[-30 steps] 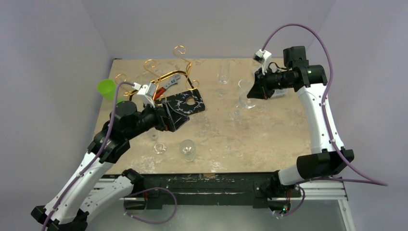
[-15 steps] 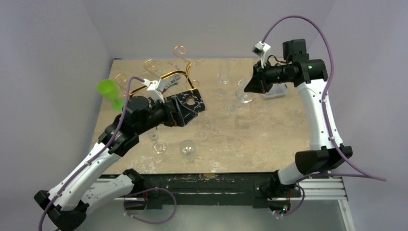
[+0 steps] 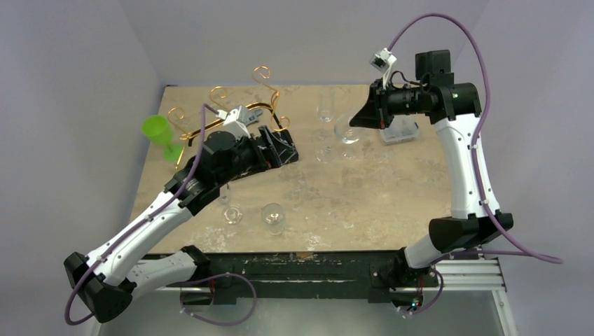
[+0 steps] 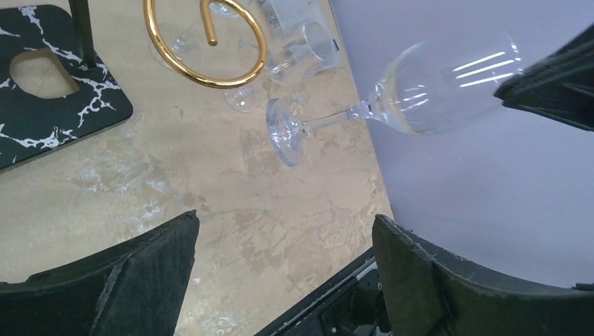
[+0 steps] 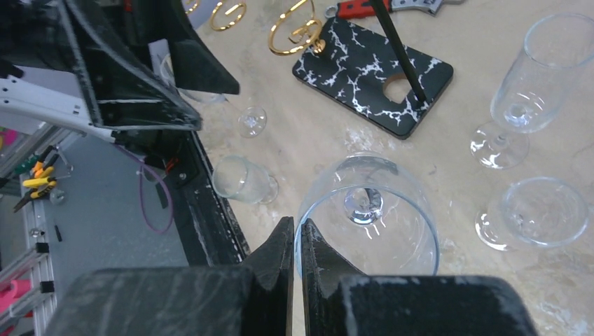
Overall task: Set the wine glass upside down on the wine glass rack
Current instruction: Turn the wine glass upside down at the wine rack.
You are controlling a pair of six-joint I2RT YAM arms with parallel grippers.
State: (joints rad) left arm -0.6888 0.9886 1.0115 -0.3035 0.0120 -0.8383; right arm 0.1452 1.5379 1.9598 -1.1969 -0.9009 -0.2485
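Glass (image 3: 345, 130) hangs tilted above the table (image 3: 392, 203), well right of the rack (image 3: 258, 106), its rim pinched in the right gripper (image 3: 358, 117). From the left wrist, the left gripper (image 4: 280, 280) is spread wide and empty. From the right wrist, both fingers (image 5: 273, 259) clamp the rim.

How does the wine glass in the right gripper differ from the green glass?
The wine glass is clear; the green glass is opaque green. The wine glass is airborne, tipped sideways, pinched at its rim by the right gripper; the green glass stands on the table, untouched. Both are stemmed.
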